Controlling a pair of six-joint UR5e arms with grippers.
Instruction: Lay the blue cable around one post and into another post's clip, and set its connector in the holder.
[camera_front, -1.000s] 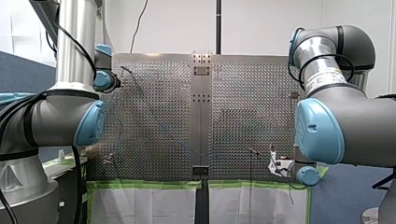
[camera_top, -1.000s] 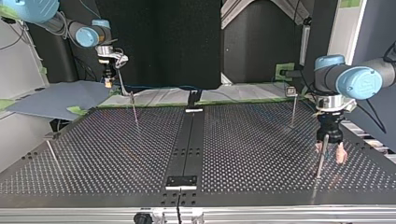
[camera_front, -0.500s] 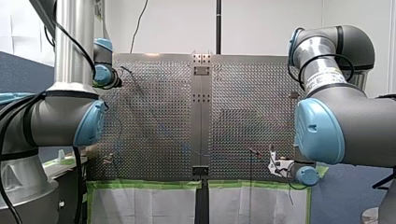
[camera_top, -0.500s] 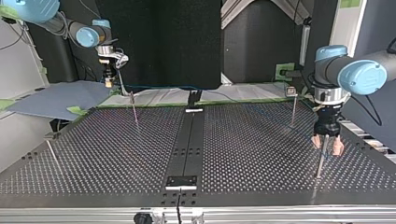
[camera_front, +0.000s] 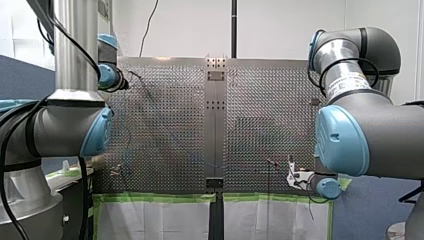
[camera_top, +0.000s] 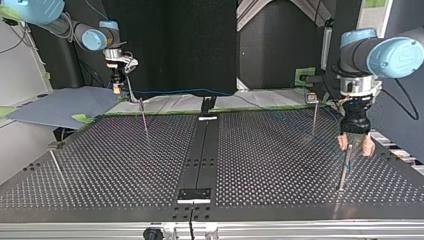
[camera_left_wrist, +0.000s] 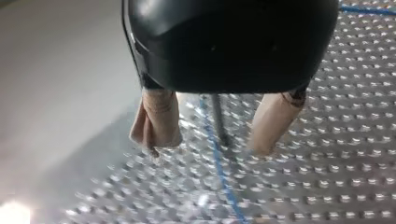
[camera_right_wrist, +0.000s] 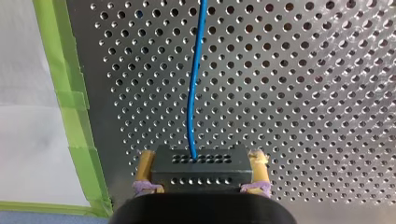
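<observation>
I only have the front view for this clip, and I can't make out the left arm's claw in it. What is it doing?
Observer: The left claw is open, with its beige pads on either side of a thin post.
Operator: Is the cable anywhere near it?
Observer: Yes. The blue cable passes below the open claw, close beside that post. I cannot tell whether they touch.
Operator: And the right arm's claw? It is tiny in my view.
Observer: The right claw is shut on the black connector, and the cable leaves the connector's far end across the perforated table.
</observation>
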